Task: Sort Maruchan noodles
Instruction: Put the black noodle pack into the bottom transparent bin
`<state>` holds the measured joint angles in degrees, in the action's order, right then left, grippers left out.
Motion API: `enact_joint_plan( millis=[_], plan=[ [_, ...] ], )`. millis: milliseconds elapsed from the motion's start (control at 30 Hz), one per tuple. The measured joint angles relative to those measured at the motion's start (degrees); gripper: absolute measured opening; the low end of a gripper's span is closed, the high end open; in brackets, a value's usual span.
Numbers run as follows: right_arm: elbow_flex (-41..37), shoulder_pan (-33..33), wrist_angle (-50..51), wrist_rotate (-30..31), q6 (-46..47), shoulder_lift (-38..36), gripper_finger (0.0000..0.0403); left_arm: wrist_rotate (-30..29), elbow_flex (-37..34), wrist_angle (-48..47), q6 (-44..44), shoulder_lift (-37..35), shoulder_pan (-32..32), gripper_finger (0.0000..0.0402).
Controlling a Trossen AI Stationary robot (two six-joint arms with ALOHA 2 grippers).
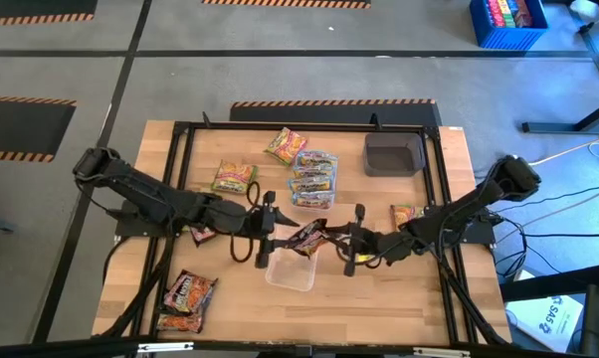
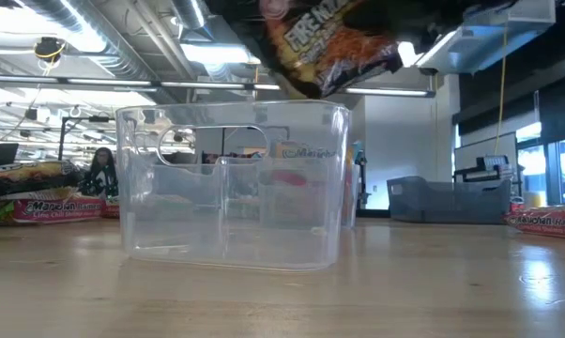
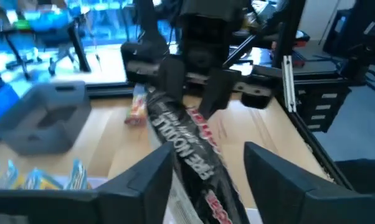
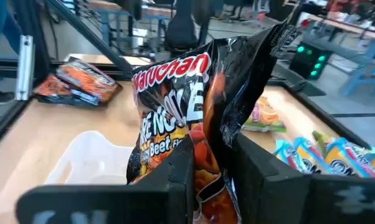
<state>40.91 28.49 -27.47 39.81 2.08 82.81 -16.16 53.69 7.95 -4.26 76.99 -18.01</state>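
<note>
A dark maroon noodle packet (image 1: 307, 237) hangs in the air between my two grippers, above a clear plastic tub (image 1: 292, 270). In the low view the packet (image 2: 329, 42) is just over the tub's rim (image 2: 231, 111). My right gripper (image 4: 215, 180) is shut on it, coming from the table's right. My left gripper (image 3: 206, 152) is open, and the packet's other end (image 3: 187, 155) lies between its spread fingers. More packets lie on the table: yellow-green ones (image 1: 233, 177), pale blue ones (image 1: 313, 174) and maroon ones (image 1: 187, 298). My right gripper pinches the maroon packet between its two fingers (image 4: 181, 177) at one end (image 4: 206, 162), coming roughly level from the table's right. The packet is lifted clear and reaches out past the fingertips toward my left gripper. My left gripper: whether its fingers touch the packet cannot be told.
A dark grey square tray (image 1: 393, 154) sits at the far right of the table. A yellow packet (image 1: 406, 214) lies by my right arm, and a maroon one (image 1: 202, 234) by my left arm. A black frame (image 1: 180, 129) runs round the wooden table top.
</note>
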Motion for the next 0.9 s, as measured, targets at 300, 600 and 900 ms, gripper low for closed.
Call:
enact_joint_plan(
  millis=[300, 600, 900],
  plan=[
    [3.58, -0.02, 0.29, 4.18, -2.81, 2.77, 0.0064, 4.56, -0.01, -7.45, -7.40, 0.67, 3.20, 0.0236],
    [3.73, -0.52, 0.07, 4.29, -2.83, 3.03, 0.0064, 8.69, -0.07, -6.85, -7.64, 0.68, 2.92, 0.0235],
    [3.67, -1.95, -3.14, 2.41, -3.86, 3.82, 0.0064, 5.57, -0.10, -6.81, -8.67, 3.06, 4.50, 0.0234]
  ],
)
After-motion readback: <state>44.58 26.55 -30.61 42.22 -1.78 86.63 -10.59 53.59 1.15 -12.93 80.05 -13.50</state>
